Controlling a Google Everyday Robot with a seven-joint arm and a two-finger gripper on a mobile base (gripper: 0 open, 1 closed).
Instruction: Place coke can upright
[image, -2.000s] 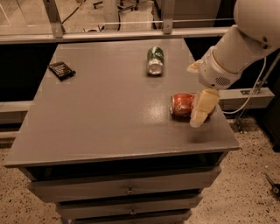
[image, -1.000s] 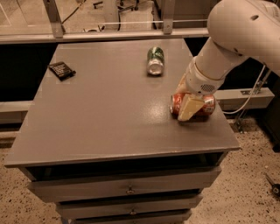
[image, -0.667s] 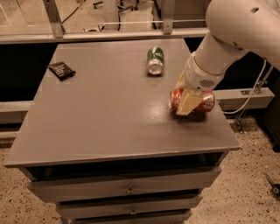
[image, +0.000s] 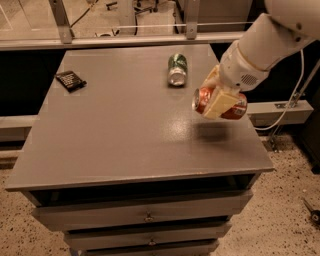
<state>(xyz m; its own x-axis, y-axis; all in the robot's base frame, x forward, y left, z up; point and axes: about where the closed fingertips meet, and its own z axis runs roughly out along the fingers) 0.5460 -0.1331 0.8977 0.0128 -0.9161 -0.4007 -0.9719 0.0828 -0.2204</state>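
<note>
The coke can (image: 239, 107), red-orange with a silver top facing left, lies sideways in my gripper (image: 216, 96). The gripper is shut on it, with one cream finger (image: 220, 103) across the can's front. The can hangs above the right part of the grey table (image: 125, 130); its shadow falls on the tabletop just below. My white arm reaches in from the upper right.
A green can (image: 176, 69) lies on its side at the back of the table, left of my gripper. A small dark packet (image: 70, 80) lies at the back left. Drawers sit under the tabletop. A white cable hangs to the right of the table.
My gripper closed on the coke can where it lay on the table and has lifted it off the surface, still sideways.
</note>
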